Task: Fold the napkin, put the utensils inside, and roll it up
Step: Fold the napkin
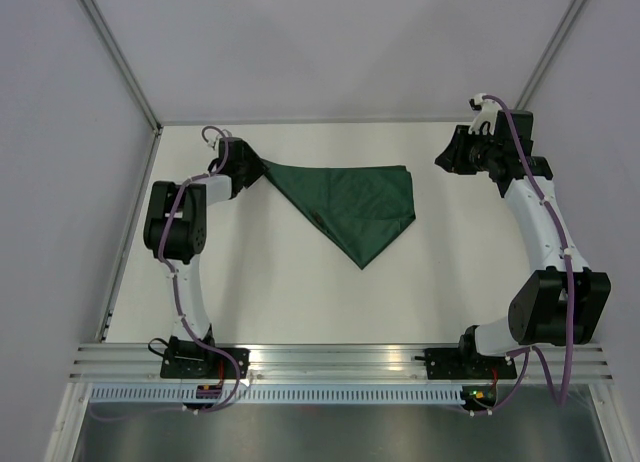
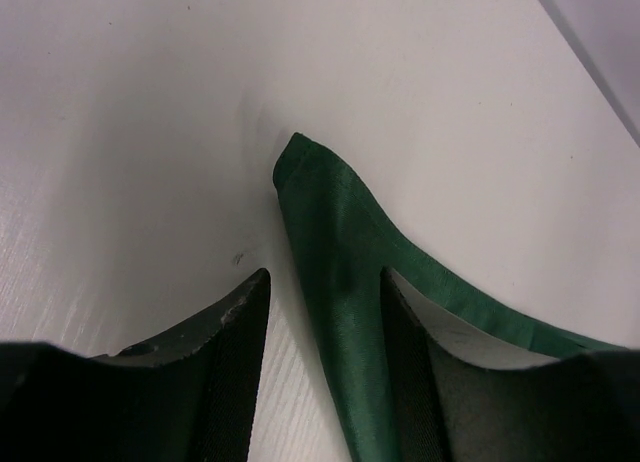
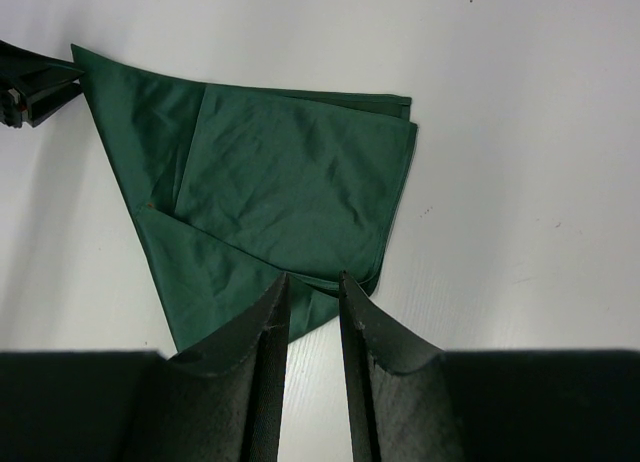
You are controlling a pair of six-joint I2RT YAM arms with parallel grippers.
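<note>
The dark green napkin (image 1: 360, 204) lies folded into a rough triangle in the middle of the table, its point toward the near edge. My left gripper (image 1: 254, 169) is at the napkin's far left corner. In the left wrist view the corner strip of the napkin (image 2: 330, 207) runs between the parted jaws of my left gripper (image 2: 323, 274), against the right finger, with bare table showing beside the left finger. My right gripper (image 1: 447, 160) hovers to the right of the napkin. It (image 3: 313, 277) is slightly open and empty above the bare table. The orange-red utensil is out of view.
The white table (image 1: 280, 302) is bounded by a metal frame on the left (image 1: 130, 232) and white walls behind. The arm bases sit on the rail at the near edge (image 1: 340, 360).
</note>
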